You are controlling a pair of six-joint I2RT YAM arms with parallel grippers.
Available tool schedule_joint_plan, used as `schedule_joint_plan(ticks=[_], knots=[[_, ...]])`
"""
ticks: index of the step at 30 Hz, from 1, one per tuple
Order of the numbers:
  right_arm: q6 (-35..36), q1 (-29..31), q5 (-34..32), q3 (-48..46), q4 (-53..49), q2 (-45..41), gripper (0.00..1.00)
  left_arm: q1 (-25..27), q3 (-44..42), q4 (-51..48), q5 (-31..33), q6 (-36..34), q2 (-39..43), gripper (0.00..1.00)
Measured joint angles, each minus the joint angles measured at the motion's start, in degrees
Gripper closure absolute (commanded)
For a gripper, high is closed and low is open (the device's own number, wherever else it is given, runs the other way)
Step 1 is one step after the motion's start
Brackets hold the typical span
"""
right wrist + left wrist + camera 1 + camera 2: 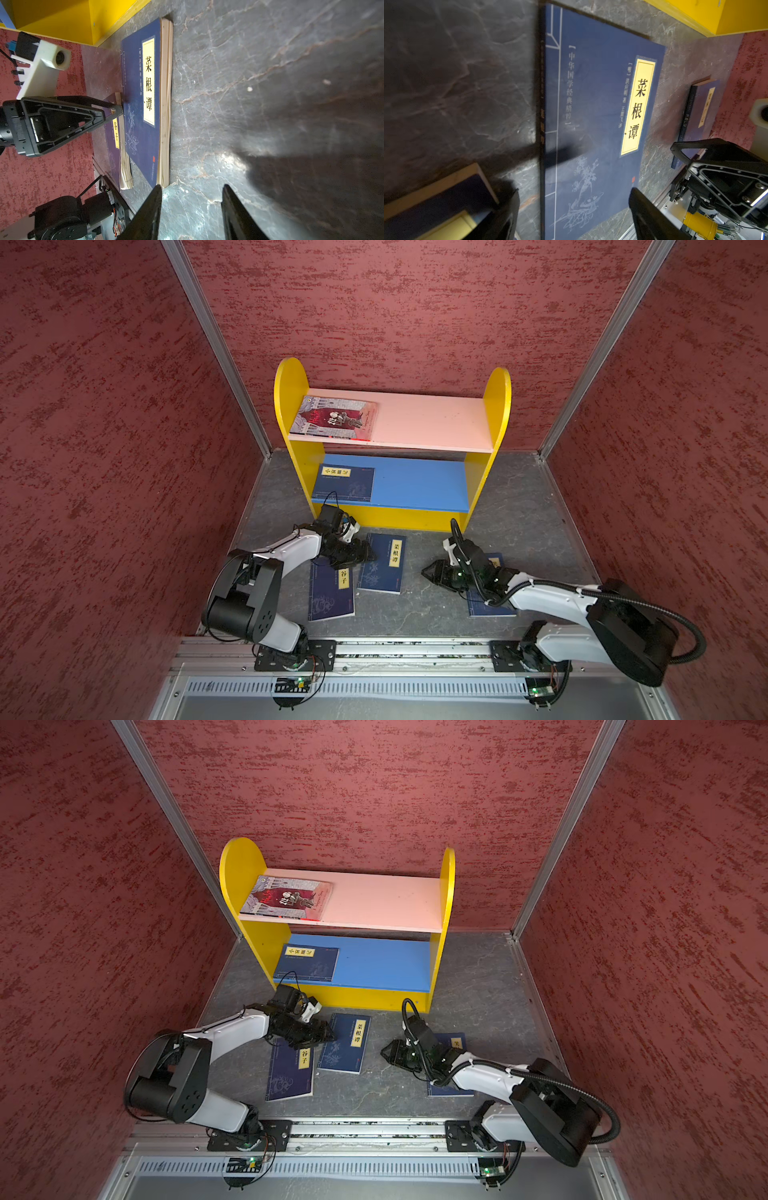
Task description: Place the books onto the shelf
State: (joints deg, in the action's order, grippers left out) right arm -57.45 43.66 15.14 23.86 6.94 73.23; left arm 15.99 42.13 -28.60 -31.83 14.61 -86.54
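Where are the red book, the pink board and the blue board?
red book (pixel 334 418): a top view, middle of its cover.
pink board (pixel 432 423): a top view, bare right part.
blue board (pixel 419 485): a top view, bare right part.

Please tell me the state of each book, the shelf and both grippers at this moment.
shelf: upright
red-and-grey book: flat on pink upper board
shelved navy book: flat on blue lower board
middle floor book: flat, cover up
left floor book: flat, cover up
right floor book: flat, partly under right arm
left gripper: open, empty
right gripper: open, empty
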Motion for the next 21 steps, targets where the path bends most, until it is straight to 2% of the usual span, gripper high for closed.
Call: schedule_joint_plan(ticks=[9, 16, 18, 21], knots=[[0.4, 0.0, -1.5, 0.2, -3.8, -3.1, 0.49, 8.4, 5.5, 2.1, -1.0, -0.2, -6.3, 0.15], [1.8, 0.0, -4.3, 4.7, -9.5, -1.0, 0.48, 18.0, 7.2, 3.2, -4.5, -2.6, -8.8, 0.14], [2.0, -0.1, -5.0, 4.9, -10.1, -0.2, 0.48, 18.2, 7.2, 3.1, -5.4, -2.2, -9.0, 0.13], [3.0, -0.7, -6.2, 4.9, -11.7, 0.7, 0.48, 15.6, 7.1, 2.5, -4.8, -1.0, -8.6, 0.09]])
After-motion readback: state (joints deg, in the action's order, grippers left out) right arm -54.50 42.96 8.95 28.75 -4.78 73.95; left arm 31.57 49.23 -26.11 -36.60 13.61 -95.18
